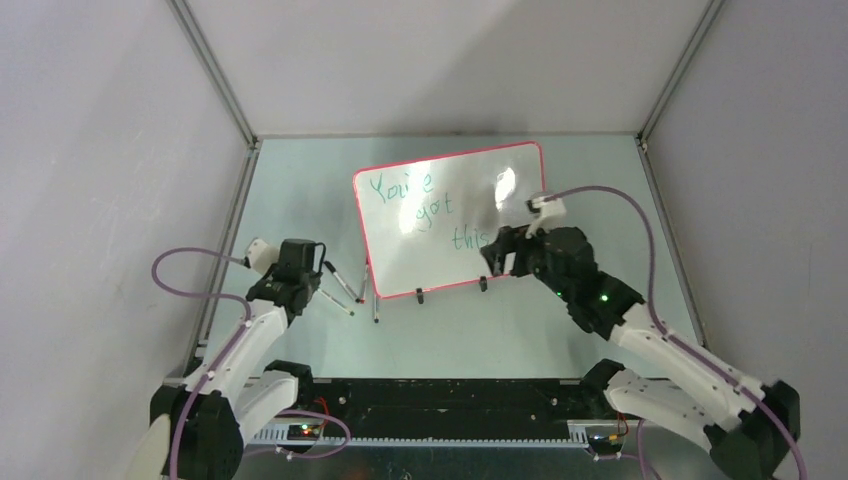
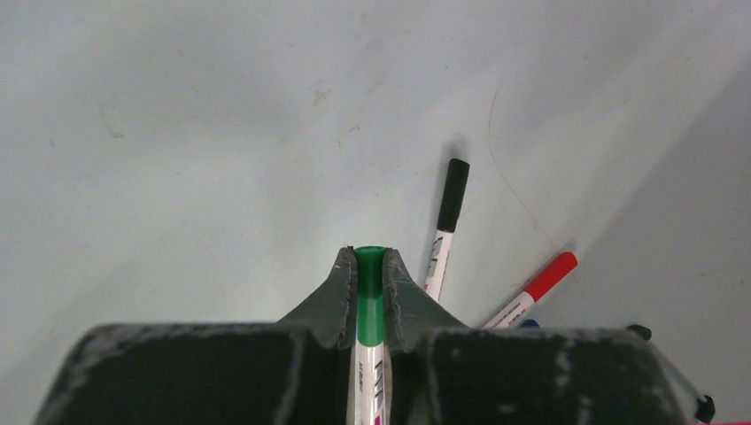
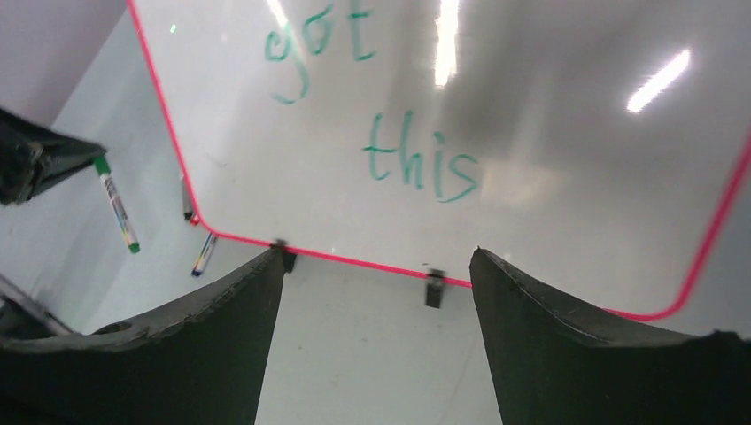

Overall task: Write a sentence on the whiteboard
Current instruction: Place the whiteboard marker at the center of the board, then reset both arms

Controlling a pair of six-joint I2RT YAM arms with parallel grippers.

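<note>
Top view, whiteboard (image 1: 420,260): you see it mid-counter (image 1: 480,330), toward the far side, with clip feet on its near edge.
Top view, sentence (image 1: 415,205): teal "You're got this", stepping down toward the right.
Left wrist, left jaws: your jaws are clamped on a green marker (image 2: 369,305). A black marker (image 2: 447,217) and a red marker (image 2: 536,288) lie just right.
Right wrist, right jaws: spread wide, holding nothing, at the board's near edge below "this".
</note>
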